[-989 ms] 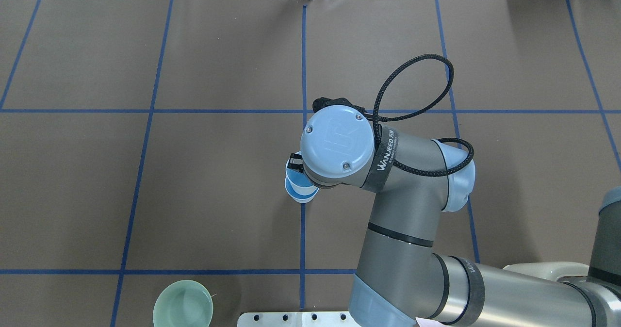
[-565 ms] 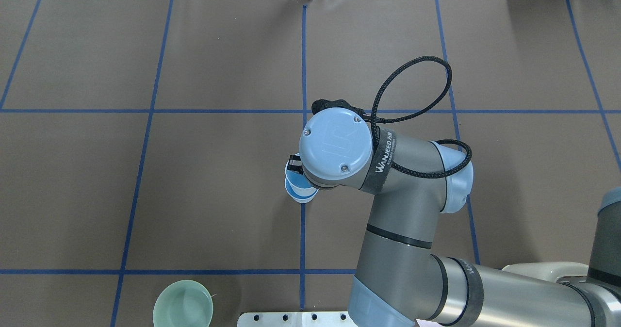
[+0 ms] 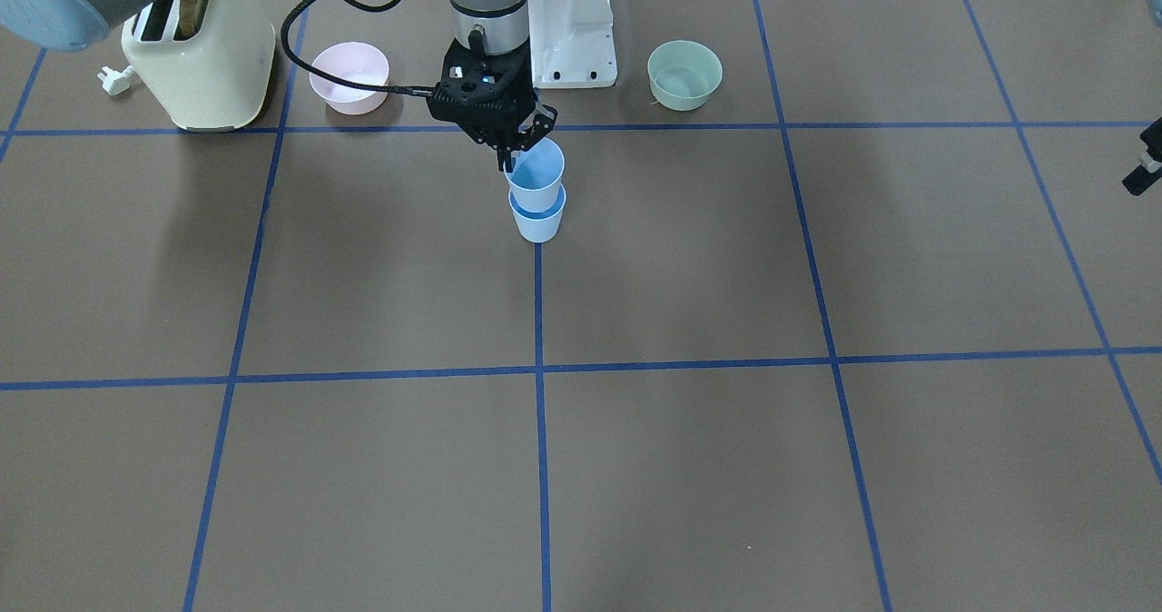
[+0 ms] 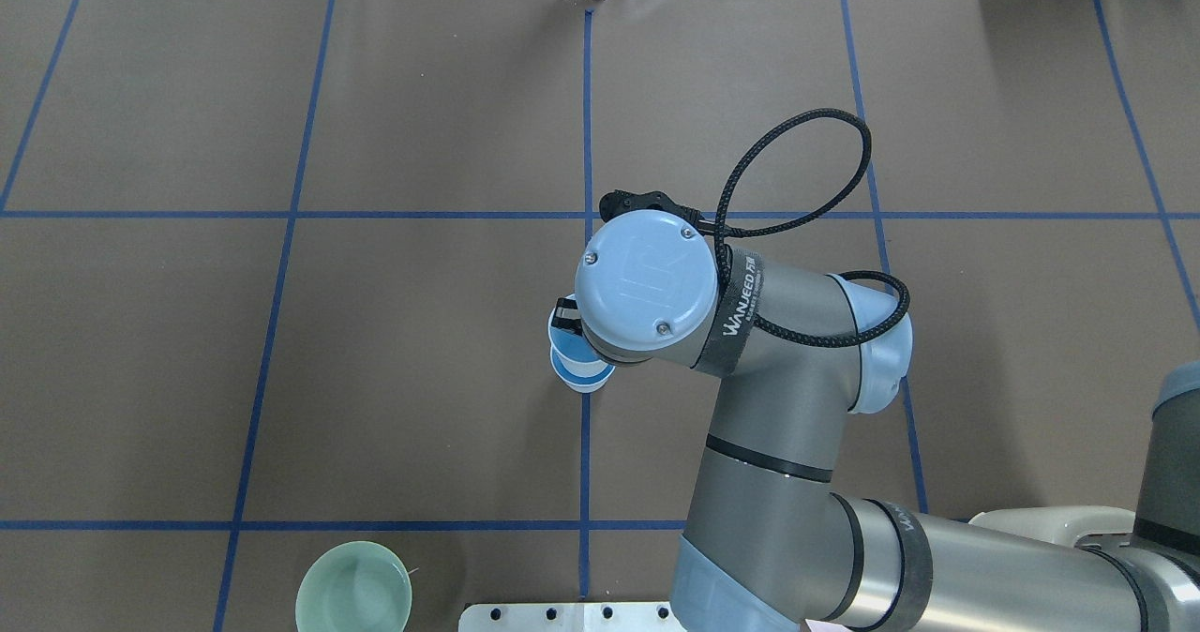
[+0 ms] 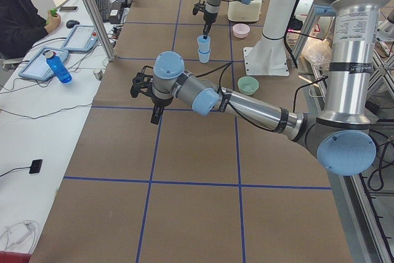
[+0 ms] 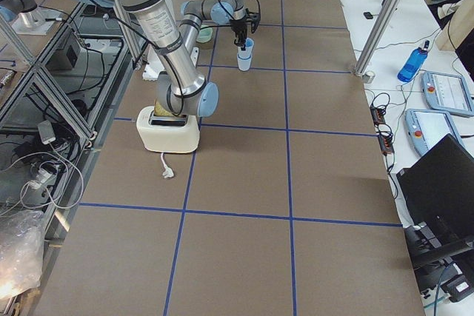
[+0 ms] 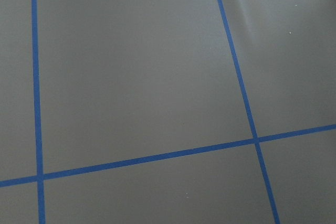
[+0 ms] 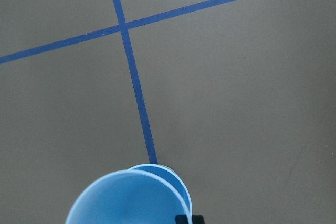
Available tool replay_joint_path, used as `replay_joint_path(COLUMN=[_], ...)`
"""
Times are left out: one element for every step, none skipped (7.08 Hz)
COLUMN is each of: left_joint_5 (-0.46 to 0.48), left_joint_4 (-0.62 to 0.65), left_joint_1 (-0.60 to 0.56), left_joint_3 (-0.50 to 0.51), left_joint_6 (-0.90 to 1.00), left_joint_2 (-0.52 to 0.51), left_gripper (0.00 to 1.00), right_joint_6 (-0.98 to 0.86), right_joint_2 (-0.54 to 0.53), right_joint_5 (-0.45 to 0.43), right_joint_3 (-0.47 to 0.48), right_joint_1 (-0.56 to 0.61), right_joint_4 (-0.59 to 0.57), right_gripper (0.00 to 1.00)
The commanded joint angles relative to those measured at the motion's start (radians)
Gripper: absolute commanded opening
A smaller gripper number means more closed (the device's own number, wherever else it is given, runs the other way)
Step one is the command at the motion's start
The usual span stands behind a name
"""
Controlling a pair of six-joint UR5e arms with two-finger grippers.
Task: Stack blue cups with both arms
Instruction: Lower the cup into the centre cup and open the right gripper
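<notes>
The right end effector [image 3: 509, 156] pinched the rim of the upper blue cup [image 3: 537, 185] from directly above. That cup was held just above the lower blue cup [image 3: 537, 223], which stood on the surface [image 3: 690, 258] on a blue tape line [image 3: 538, 308]. Far right, the left end effector [image 3: 1142, 169] hung well apart; whether it was spread or pressed together could not be told.

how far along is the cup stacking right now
Nearly done: the upper blue cup is held just above the lower blue cup, not yet inside it.
In hand: the right gripper pinches the upper one's rim from above.
Left: set it into the lower one, then let go and lift clear.
The left gripper holds nothing and hangs well off to the side.
</notes>
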Motion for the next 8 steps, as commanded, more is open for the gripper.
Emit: replay_joint_path(left_joint_5=[0.0, 0.0, 0.0, 0.0, 0.0, 0.0, 0.0, -0.002], left_joint_4=[0.0, 0.0, 0.0, 0.0, 0.0, 0.0, -0.006, -0.008], left_joint_1=[0.0, 0.001, 0.001, 0.0, 0.001, 0.0, 0.001, 0.0], left_joint_3=[0.005, 0.005, 0.006, 0.005, 0.005, 0.005, 0.005, 0.005], left_joint_6=[0.0, 0.002, 0.002, 0.002, 0.002, 0.002, 0.0, -0.002], left_joint_2=[0.0, 0.0, 0.0, 0.0, 0.0, 0.0, 0.0, 0.0], left_gripper=[0.98, 0.98, 0.98, 0.98, 0.98, 0.98, 0.98, 0.98], right_joint_6=[-0.012, -0.014, -0.015, -0.015, -0.018, -0.032, -0.066, -0.098], right_joint_2=[0.001, 0.001, -0.002, -0.002, -0.002, -0.002, -0.01, -0.014], right_joint_5=[-0.007, -0.007, -0.019, -0.051, -0.052, -0.046, -0.044, -0.038], right_joint_3=[0.0, 0.0, 0.001, 0.002, 0.002, 0.008, 0.015, 0.017], right_joint_1=[-0.001, -0.001, -0.003, -0.004, -0.004, -0.004, 0.0, 0.032], right_joint_4=[0.007, 0.007, 0.005, 0.005, 0.005, 0.004, -0.002, -0.007], right_gripper=[0.13, 0.26, 0.98, 1.0, 1.0, 1.0, 1.0, 1.0])
